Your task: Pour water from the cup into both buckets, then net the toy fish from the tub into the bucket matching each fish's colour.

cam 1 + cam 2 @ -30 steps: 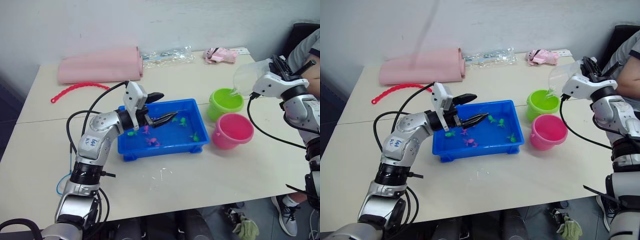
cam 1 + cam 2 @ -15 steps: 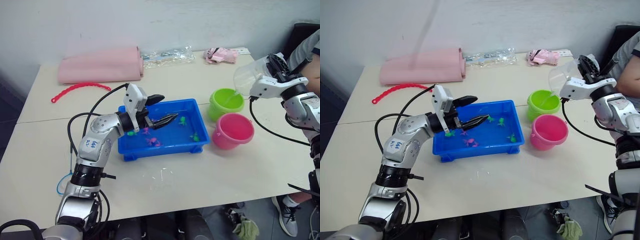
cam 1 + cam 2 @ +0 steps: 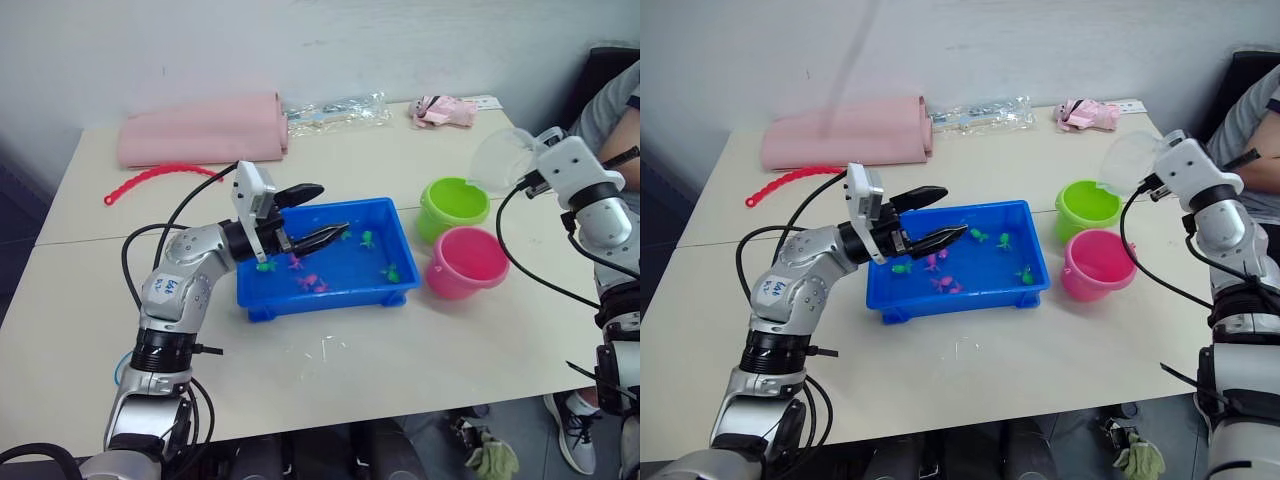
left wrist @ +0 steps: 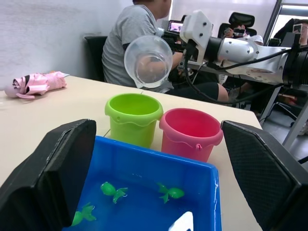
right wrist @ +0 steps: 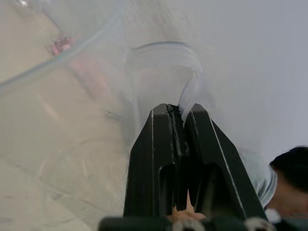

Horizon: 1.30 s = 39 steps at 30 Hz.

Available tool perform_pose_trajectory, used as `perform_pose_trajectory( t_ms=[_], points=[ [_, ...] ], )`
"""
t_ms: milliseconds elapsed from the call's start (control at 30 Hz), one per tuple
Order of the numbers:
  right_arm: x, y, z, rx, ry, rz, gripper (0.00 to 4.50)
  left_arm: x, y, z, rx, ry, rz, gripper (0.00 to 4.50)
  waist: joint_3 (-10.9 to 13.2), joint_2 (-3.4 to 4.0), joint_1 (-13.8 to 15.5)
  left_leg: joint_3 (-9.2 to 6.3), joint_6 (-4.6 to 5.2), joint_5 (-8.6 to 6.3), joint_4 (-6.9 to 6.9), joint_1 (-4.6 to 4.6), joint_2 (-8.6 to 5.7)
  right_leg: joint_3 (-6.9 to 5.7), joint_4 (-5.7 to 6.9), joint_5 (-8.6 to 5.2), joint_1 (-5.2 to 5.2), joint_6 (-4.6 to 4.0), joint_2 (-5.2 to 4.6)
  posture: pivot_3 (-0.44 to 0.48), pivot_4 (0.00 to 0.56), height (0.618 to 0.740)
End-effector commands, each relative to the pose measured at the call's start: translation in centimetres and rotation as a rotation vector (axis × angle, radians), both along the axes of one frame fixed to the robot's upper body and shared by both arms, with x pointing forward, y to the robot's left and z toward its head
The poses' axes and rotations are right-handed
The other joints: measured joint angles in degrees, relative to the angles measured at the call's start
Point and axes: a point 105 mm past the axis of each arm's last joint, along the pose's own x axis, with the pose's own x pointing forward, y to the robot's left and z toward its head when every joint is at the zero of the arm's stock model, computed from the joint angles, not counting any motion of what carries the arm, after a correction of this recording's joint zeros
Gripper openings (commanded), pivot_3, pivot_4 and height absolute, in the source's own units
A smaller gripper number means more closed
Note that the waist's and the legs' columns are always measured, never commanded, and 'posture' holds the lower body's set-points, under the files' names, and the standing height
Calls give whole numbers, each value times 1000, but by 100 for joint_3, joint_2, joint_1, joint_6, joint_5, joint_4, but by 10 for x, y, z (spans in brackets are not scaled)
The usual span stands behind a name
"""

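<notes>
My right gripper (image 5: 181, 108) is shut on the handle of the clear cup (image 3: 500, 160), which lies tipped on its side in the air, above and just right of the lime green bucket (image 3: 453, 205). No water runs from it. The pink bucket (image 3: 466, 262) stands beside the green one, nearer to me. The blue tub (image 3: 330, 297) holds water and several toy fish, among them a green fish (image 3: 366, 238) and a pink fish (image 3: 310, 283). My left gripper (image 3: 333, 209) hovers open over the tub's left half, holding nothing.
At the table's back lie a pink rolled cloth (image 3: 200, 130), a red bead chain (image 3: 150, 178), a clear plastic bag (image 3: 335, 108) and a small pink bundle (image 3: 440, 110). A person (image 3: 620, 100) sits at the table's right end, close behind my right arm.
The stream of water into the green bucket has stopped. My right gripper has drawn the cup back to the right and turned it. The left gripper has shifted slightly left.
</notes>
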Motion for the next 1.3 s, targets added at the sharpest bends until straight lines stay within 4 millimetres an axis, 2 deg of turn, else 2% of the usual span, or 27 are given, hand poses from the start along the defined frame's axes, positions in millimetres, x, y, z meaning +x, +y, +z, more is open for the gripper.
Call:
perform_pose_trajectory(
  t_ms=[33, 133, 267, 333, 400, 667, 833, 933, 1067, 1133, 1233, 1267, 1300],
  points=[
    [-10, -33, 14, 462, -71, 33, 55, -18, -3, 22, -49, -59, -91, 4500, 1, -2, 5, -3, 0, 0, 2, 0, 0, 0, 1, 0, 2, 0, 0, 0, 150, 740],
    [-15, -49, 6, 685, -30, 81, 55, -36, -8, 33, -65, -78, -183, 4500, 2, -3, 17, -16, 2, -1, 10, -5, 6, 4, 2, 0, 8, 0, -1, 0, 150, 740],
    [-32, -82, -9, 856, -47, -7, 55, -58, -10, 42, -48, -119, -265, 4500, 2, -3, 17, -19, 4, -2, 12, -5, 5, 9, 1, 0, 8, 0, -2, 0, 150, 740],
    [-43, -99, -29, 916, -44, -88, 55, -69, -10, 41, -26, -129, -297, 4500, 2, -3, 18, -20, 4, -2, 12, -6, 1, 10, 0, 0, 9, -1, -1, 0, 150, 740],
    [-50, -107, -50, 935, -30, -146, 55, -73, -9, 37, -7, -114, -303, 4500, 1, -3, 15, -22, 4, -2, 11, -6, 0, 18, -4, 0, 12, -1, -1, 0, 150, 740],
    [-51, -92, -118, 989, 72, -211, 55, -64, -2, 16, 67, -92, -226, 4500, 2, -3, -74, -6, 2, -1, 19, 11, -1, 48, 14, 0, 13, -1, 8, 0, 150, 740],
    [-49, -80, -136, 970, 126, -189, 55, -59, -3, 14, 75, -107, -193, 4500, 2, -3, -72, -4, 0, -3, 17, 10, -1, 50, 10, 0, 11, -1, 7, 0, 150, 740],
    [-52, -81, -147, 1011, 129, -216, 55, -57, -2, 15, 72, -107, -184, 4500, 2, -3, -52, -4, 0, -3, 16, 9, -1, 50, 8, 0, 12, -1, 7, 0, 150, 740],
    [-61, -86, -151, 1022, 125, -211, 1513, -58, 5, 15, 69, -93, -171, 4500, 2, -3, -10, -5, 0, -3, 17, 10, -1, 49, 8, 0, 12, 0, 7, 0, 150, 740],
    [-67, -91, -152, 1009, 122, -216, 2585, -58, 9, 14, 70, -90, -162, 4500, 2, -3, -8, -5, 0, -3, 16, 9, -1, 50, 7, 0, 12, -1, 7, 0, 150, 740],
    [-90, -106, -154, 985, 126, -225, 4071, -59, 28, 9, 83, -66, -104, 4500, 2, -3, -6, -5, 0, -3, 16, 10, -1, 50, 7, 0, 12, -1, 7, 0, 150, 740],
    [-98, -109, -154, 974, 132, -217, 4461, -61, 35, 6, 89, -53, -87, 4500, 2, -3, -1, -5, -1, -4, 11, 10, 0, 51, 5, 0, 11, -1, 7, 0, 150, 740],
    [-104, -110, -153, 964, 136, -207, 4461, -63, 39, 3, 92, -43, -78, 4500, 2, -3, 5, -5, -2, -4, 9, 11, 1, 51, 5, 0, 11, -1, 7, 0, 150, 740]
  ],
)
